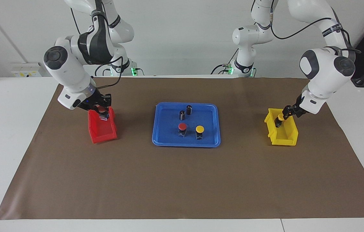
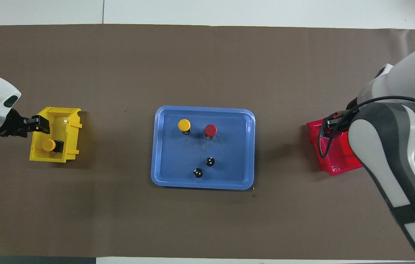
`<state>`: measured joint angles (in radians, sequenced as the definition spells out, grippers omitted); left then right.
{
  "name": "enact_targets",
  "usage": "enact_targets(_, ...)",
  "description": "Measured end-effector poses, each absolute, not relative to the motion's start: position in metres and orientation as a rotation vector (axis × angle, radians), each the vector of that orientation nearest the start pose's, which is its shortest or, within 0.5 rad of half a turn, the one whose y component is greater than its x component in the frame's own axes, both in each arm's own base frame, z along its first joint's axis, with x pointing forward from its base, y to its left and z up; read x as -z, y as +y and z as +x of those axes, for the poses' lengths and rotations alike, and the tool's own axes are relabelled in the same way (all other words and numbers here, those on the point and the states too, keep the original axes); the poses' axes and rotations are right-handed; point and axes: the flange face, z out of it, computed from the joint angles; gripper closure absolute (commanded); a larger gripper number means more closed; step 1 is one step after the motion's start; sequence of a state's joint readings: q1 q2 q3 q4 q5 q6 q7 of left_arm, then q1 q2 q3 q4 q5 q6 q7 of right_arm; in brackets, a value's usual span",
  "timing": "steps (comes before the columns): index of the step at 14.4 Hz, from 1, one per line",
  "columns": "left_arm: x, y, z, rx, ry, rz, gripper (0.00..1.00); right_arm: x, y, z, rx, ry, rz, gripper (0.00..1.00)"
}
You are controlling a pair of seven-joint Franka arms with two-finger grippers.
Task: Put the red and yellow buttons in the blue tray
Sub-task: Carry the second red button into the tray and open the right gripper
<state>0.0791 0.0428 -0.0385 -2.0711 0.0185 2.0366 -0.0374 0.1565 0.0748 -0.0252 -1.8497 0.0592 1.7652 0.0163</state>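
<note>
left pincer [image 1: 281,120] above yellow bin's edge: grip unclear | right pincer [image 1: 102,111] above red bin [image 1: 103,132]: grip unclear

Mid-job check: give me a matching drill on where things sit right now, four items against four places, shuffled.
Things:
1. left gripper
2. right gripper
3. black cylinders
4. red button in full view

Places:
A. at the red bin
B. in the blue tray, beside a yellow button
C. at the yellow bin
D. in the blue tray, nearer to the robots than the buttons there

Pairs: 1-C, 2-A, 3-D, 4-B
</note>
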Motion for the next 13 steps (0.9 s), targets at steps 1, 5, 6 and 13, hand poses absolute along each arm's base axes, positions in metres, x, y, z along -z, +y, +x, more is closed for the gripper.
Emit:
enact_targets(1,-0.398,0.023,0.544,-0.119,-0.108,-3.123,0.32,-0.467,0.113,0.562,-0.221,-0.091,-3.096,0.84)
enact_targets(5,-0.386,0.024,0.538,-0.142,-0.131,-3.121,0.32,-0.447,0.237,0.556,-0.058,0.162,-3.04,0.83)
enact_targets(6,-0.384,0.023,0.537,-0.15,-0.136,-3.12,0.32,-0.437,0.253,0.556,-0.047,0.192,-3.018,0.83)
enact_targets(13,-0.371,0.019,0.525,-0.156,-0.152,-3.118,0.38,-0.379,0.277,0.555,-0.056,0.228,-3.02,0.81)
